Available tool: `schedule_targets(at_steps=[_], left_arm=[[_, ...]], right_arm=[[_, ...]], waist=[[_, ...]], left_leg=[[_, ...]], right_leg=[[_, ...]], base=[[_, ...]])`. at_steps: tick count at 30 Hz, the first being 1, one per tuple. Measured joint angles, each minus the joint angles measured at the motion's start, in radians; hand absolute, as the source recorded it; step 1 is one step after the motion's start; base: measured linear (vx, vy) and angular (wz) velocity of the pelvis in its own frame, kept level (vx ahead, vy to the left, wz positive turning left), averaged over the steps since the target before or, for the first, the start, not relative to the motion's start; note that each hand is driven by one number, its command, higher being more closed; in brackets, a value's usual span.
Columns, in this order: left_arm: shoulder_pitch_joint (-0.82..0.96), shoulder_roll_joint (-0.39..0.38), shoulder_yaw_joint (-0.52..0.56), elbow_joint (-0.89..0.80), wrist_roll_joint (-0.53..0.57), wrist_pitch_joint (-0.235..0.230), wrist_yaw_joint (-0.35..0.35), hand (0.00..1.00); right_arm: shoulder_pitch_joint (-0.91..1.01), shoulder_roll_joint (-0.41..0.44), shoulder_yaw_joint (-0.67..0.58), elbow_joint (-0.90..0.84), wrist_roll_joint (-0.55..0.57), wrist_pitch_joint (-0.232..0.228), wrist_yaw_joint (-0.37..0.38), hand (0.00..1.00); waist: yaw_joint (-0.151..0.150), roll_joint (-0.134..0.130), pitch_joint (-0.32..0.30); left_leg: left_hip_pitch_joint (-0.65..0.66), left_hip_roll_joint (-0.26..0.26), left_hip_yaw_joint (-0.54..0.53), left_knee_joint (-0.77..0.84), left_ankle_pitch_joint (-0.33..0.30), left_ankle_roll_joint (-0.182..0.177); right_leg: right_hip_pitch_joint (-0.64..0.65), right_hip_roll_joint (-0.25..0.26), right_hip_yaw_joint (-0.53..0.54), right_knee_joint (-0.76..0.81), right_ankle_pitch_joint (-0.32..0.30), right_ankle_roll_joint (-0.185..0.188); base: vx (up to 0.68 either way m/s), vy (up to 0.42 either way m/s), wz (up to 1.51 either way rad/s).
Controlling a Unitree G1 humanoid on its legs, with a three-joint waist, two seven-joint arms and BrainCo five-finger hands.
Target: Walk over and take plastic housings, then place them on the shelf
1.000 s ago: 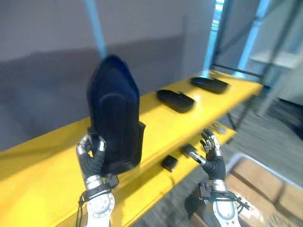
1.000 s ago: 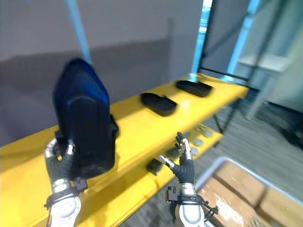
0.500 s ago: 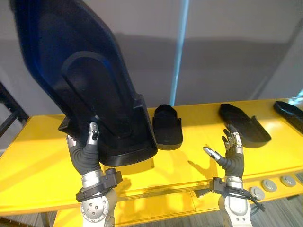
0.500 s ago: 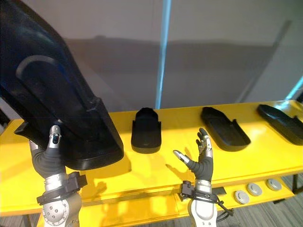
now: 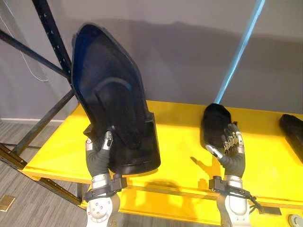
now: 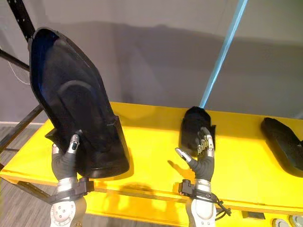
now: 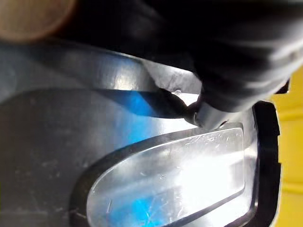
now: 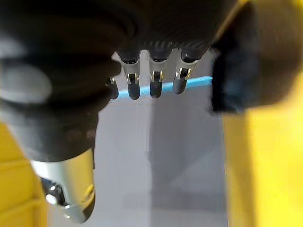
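Head views: big housing (image 5: 111, 113) is held tilted over the left part of the yellow shelf (image 5: 175, 142), with its broad base down and its narrow end leaning up and left. Left hand (image 5: 98, 158) pinches its lower edge, the thumb laid up the front face and the fingers hidden behind the wall. The base is clear of the shelf. Right hand (image 6: 202, 161) is raised over the shelf's front and holds nothing; its fingers are loosely spread and the thumb stands out to the side. Small housing (image 5: 215, 124) lies on the shelf just behind it. Third housing (image 6: 281, 144) lies further right, well apart. Blue post (image 5: 239, 52) slants up behind the shelf against a grey wall (image 5: 189, 52), and dark frame (image 5: 47, 28) bars cross at the left.

Left wrist view: the big housing's glossy inner face and its raised oval panel are seen very close. The hand's dark cover lies over the upper rim, with one silver tip pressed to the surface.

Right wrist view: fingers (image 8: 155, 85) hang in a loose row, apart from the thumb and touching nothing. The post and wall show past them, with the shelf at the side.
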Motion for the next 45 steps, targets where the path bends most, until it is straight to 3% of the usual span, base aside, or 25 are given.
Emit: schedule_targets(at_steps=[1,2,3,4,5,6,8,9,10,11,13,17,19,23,28,35,40,45], left_arm=[[-0.004,0.01,0.007,0.003,0.0,0.006,-0.002,1.0],[-0.017,0.03,0.023,0.003,0.002,0.007,-0.012,1.0],[-0.029,0.032,0.027,0.003,0.004,0.006,-0.016,1.0],[-0.068,0.044,0.036,0.014,0.004,0.004,-0.018,1.0],[-0.087,0.051,0.034,0.028,0.004,0.004,-0.021,1.0],[-0.111,0.058,0.033,0.05,0.003,0.006,-0.031,1.0],[-0.117,0.054,0.031,0.054,0.006,0.006,-0.038,1.0],[-0.125,0.048,0.026,0.054,0.008,0.005,-0.04,1.0],[-0.127,0.038,0.021,0.054,0.01,0.005,-0.041,1.0],[-0.127,0.024,0.022,0.055,0.02,0.006,-0.045,1.0],[-0.116,0.006,0.027,0.067,0.023,0.02,-0.052,1.0],[-0.088,0.003,0.077,0.073,0.023,0.055,-0.083,1.0],[-0.092,0.007,0.113,0.133,0.023,0.067,-0.087,1.0],[-0.156,0.027,0.154,0.295,0.021,0.134,-0.106,1.0],[-0.319,0.138,0.213,0.474,-0.036,0.193,-0.104,1.0],[-0.577,0.316,0.218,0.633,-0.076,0.205,-0.119,1.0],[-0.816,0.443,0.139,0.864,-0.085,0.239,-0.121,1.0],[-0.95,0.505,0.091,0.991,-0.108,0.265,-0.124,1.0]], right_arm=[[-0.001,0.001,0.005,0.0,0.0,0.0,0.004,0.0],[-0.006,0.002,0.015,0.0,-0.004,0.001,0.01,0.0],[-0.008,0.002,0.016,0.0,-0.007,0.002,0.013,0.0],[-0.012,0.002,0.027,0.002,-0.022,0.005,0.017,0.0],[-0.007,0.002,0.032,0.002,-0.023,0.005,0.02,0.0],[0.001,0.001,0.037,0.001,-0.024,0.005,0.032,0.0],[0.004,0.0,0.036,-0.001,-0.029,0.004,0.043,0.0],[0.014,-0.007,0.033,-0.002,-0.04,0.004,0.047,0.0],[0.028,-0.011,0.033,-0.005,-0.044,0.004,0.051,0.0],[0.049,-0.012,0.032,-0.01,-0.043,0.004,0.054,0.0],[0.071,-0.022,0.02,-0.018,-0.045,0.005,0.061,0.0],[0.113,-0.032,-0.041,-0.16,-0.068,0.01,0.092,0.0],[0.128,-0.052,-0.1,-0.243,-0.068,0.006,0.104,0.0],[0.143,-0.057,-0.155,-0.247,-0.067,0.006,0.122,0.0],[0.149,-0.057,-0.139,-0.246,-0.058,0.006,0.131,0.0],[0.147,-0.062,-0.057,-0.245,-0.056,0.006,0.139,0.0],[0.145,-0.07,-0.005,-0.238,-0.034,0.006,0.148,0.0],[0.143,-0.084,0.051,-0.236,-0.019,0.006,0.149,0.0]], waist=[[0.0,0.0,0.0],[0.015,0.003,0.0],[0.024,0.008,0.001],[0.018,0.03,0.014],[0.009,0.032,0.015],[-0.005,0.032,0.016],[-0.017,0.036,0.016],[-0.021,0.039,0.016],[-0.025,0.04,0.014],[-0.03,0.034,0.01],[-0.036,0.058,0.011],[-0.036,0.063,0.008],[-0.055,0.065,0.001],[-0.072,0.067,-0.002],[-0.095,0.08,0.033],[-0.097,0.09,0.097],[-0.097,0.088,0.159],[-0.097,0.085,0.2]], left_leg=[[0.003,-0.019,0.012,-0.001,0.0,0.011],[0.01,-0.049,0.059,-0.006,0.0,0.053],[0.014,-0.052,0.078,-0.013,0.001,0.07],[0.021,-0.051,0.089,-0.041,0.012,0.105],[0.029,-0.053,0.085,-0.059,0.022,0.12],[0.059,-0.063,0.087,-0.108,0.045,0.139],[0.1,-0.08,0.095,-0.171,0.071,0.15],[0.12,-0.097,0.103,-0.211,0.089,0.153],[0.125,-0.111,0.104,-0.233,0.102,0.156],[0.123,-0.129,0.102,-0.257,0.12,0.155],[0.131,-0.129,0.106,-0.317,0.166,0.148],[0.204,-0.117,0.138,-0.472,0.241,0.126],[0.232,-0.108,0.148,-0.544,0.275,0.117],[0.209,-0.1,0.159,-0.546,0.282,0.114],[0.144,-0.091,0.178,-0.546,0.301,0.119],[0.085,-0.084,0.2,-0.546,0.324,0.126],[0.05,-0.081,0.217,-0.545,0.339,0.13],[0.041,-0.076,0.236,-0.545,0.341,0.128]], right_leg=[[-0.005,-0.021,0.005,0.003,0.031,-0.003],[-0.048,-0.06,0.024,0.02,0.105,-0.047],[-0.067,-0.066,0.022,0.022,0.133,-0.086],[-0.099,-0.03,0.065,0.078,0.085,-0.067],[-0.112,0.008,0.103,0.117,0.039,-0.054],[-0.123,0.084,0.149,0.178,-0.058,-0.048],[-0.12,0.155,0.166,0.204,-0.141,-0.064],[-0.108,0.186,0.159,0.169,-0.171,-0.089],[-0.082,0.195,0.161,0.112,-0.174,-0.101],[-0.043,0.197,0.175,0.017,-0.172,-0.097],[-0.035,0.214,0.182,-0.054,-0.134,-0.091],[-0.031,0.239,0.209,-0.102,-0.096,-0.087],[-0.034,0.252,0.216,-0.109,-0.094,-0.089],[-0.068,0.263,0.23,-0.109,-0.087,-0.096],[-0.145,0.271,0.252,-0.11,-0.059,-0.104],[-0.217,0.279,0.28,-0.112,-0.028,-0.102],[-0.271,0.283,0.301,-0.095,-0.02,-0.103],[-0.295,0.288,0.324,-0.082,-0.02,-0.103]], base=[[0.02,0.51,-0.1],[0.01,0.42,-0.3],[-0.03,0.442,-0.5],[-0.06,0.319,-0.27],[-0.08,0.305,-0.12],[-0.06,0.137,0.03],[-0.05,0.113,-0.05],[-0.03,0.064,-0.03],[-0.02,0.012,0.08],[-0.02,-0.026,0.12],[-0.04,-0.048,0.03],[0.01,-0.06,-0.23],[0.03,-0.041,-0.12],[0.0,-0.016,-0.1],[-0.06,0.008,-0.09],[-0.08,0.008,-0.12],[-0.05,-0.007,-0.1],[0.0,-0.006,-0.11]])
